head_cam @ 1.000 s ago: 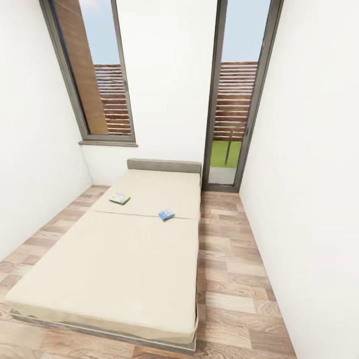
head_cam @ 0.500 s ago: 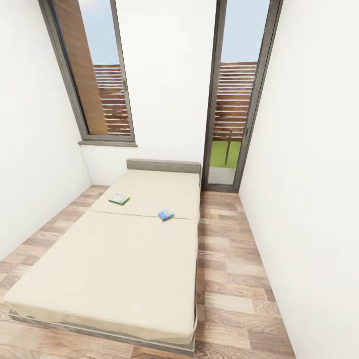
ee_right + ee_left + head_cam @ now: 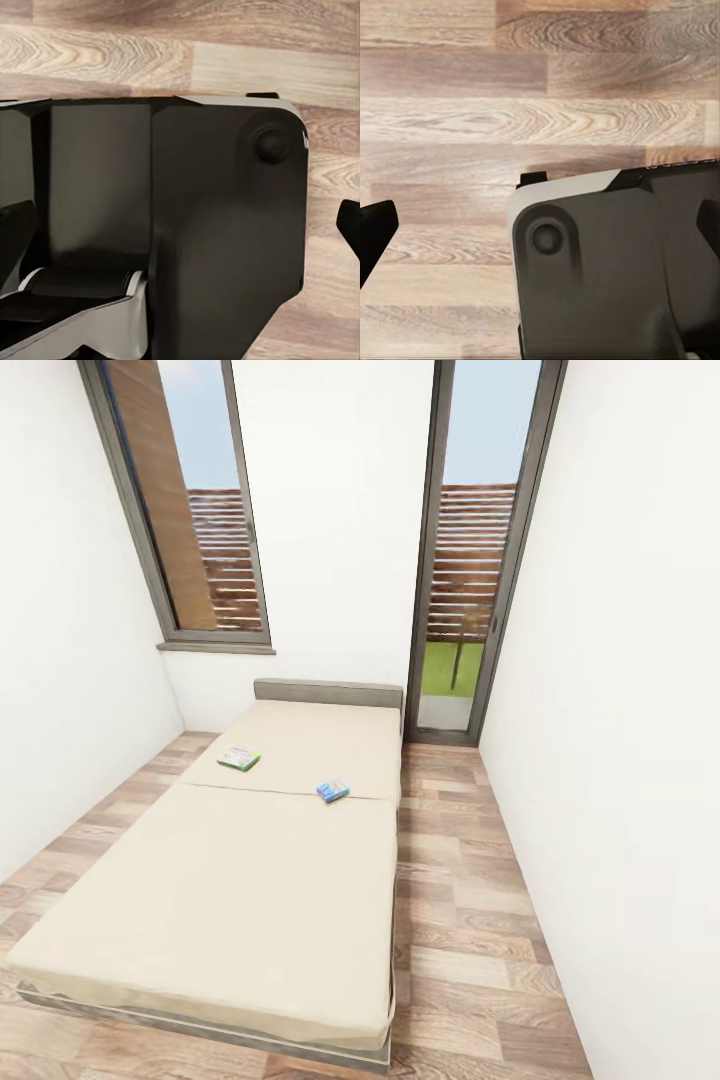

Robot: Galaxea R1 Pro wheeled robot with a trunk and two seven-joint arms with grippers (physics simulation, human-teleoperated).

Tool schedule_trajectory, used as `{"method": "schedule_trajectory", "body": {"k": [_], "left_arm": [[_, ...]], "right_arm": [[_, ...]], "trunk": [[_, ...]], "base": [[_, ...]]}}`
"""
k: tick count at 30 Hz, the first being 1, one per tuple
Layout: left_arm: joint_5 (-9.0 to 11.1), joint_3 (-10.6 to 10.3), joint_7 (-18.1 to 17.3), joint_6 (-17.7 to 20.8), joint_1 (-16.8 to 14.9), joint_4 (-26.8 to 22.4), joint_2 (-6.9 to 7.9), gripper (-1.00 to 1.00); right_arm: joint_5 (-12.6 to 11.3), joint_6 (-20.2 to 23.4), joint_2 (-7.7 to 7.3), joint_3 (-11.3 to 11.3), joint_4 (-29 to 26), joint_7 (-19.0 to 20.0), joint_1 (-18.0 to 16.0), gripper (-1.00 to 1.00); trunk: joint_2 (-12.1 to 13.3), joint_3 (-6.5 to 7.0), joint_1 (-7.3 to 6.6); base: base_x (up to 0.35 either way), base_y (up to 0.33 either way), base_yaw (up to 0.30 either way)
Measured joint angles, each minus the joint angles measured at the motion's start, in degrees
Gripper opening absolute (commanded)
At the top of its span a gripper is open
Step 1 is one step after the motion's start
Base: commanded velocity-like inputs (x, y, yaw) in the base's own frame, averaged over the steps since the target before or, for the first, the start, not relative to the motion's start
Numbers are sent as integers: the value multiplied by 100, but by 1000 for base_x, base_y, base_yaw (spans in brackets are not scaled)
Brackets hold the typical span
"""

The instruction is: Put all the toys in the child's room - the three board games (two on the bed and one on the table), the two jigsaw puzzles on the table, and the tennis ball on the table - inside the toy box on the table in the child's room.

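You are facing the bed (image 3: 230, 880); two board games (image 3: 240, 759) are lying far up. Roll closer. Gripper states: both open.

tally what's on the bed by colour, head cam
Green-edged board game: 1
Blue board game: 1
Total: 2, both lying flat and apart on the bed, toward the headboard end.

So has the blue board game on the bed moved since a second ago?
No. The blue board game sits just beyond the mattress seam on the bed, as before; the slight picture-wide shift is the camera's.
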Motion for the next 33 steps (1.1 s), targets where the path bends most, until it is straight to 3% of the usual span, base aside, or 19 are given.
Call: {"method": "schedule_trajectory", "body": {"k": [33], "left_arm": [[-15,-14,1,-4,20,-9,-2,100]], "right_arm": [[-5,-43,-24,-10,19,0,-3,100]], "trunk": [[0,0,1]], "base": [[-54,0,0]]}}
